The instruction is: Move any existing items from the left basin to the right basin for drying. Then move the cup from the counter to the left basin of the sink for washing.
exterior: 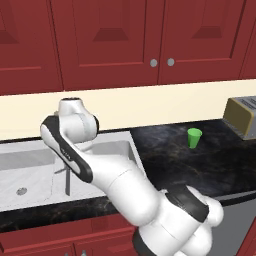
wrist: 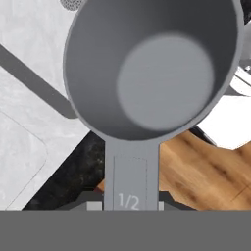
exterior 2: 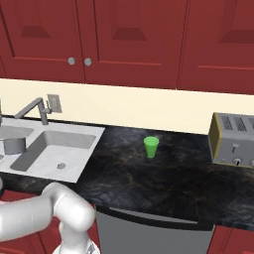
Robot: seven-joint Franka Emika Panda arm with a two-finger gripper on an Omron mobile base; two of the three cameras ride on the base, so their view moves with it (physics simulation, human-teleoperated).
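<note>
Grey measuring pot takes up most of the hand view, seen from above into its bowl, handle running down to bottom centre w/ "1/2" stamped on it. The handle end goes in between the gripper fingers at the bottom edge, so jaws are narrow & clamped on the handle. In that view the pot sits over pale marbled sink at left, black counter edge at lower left, wood floor at lower right. In the right base view the pot shows at far left, mid-height, upright, above the sink area.

Right basin lies left of centre in the right base view, round drain visible, tap at its upper left. Left basin is at the left edge of the left base view, drain at its lower part.

Green cup stands upright on the black counter, right of centre, well apart from the sink. Toaster sits at the right edge. Red cabinets run across the top.
</note>
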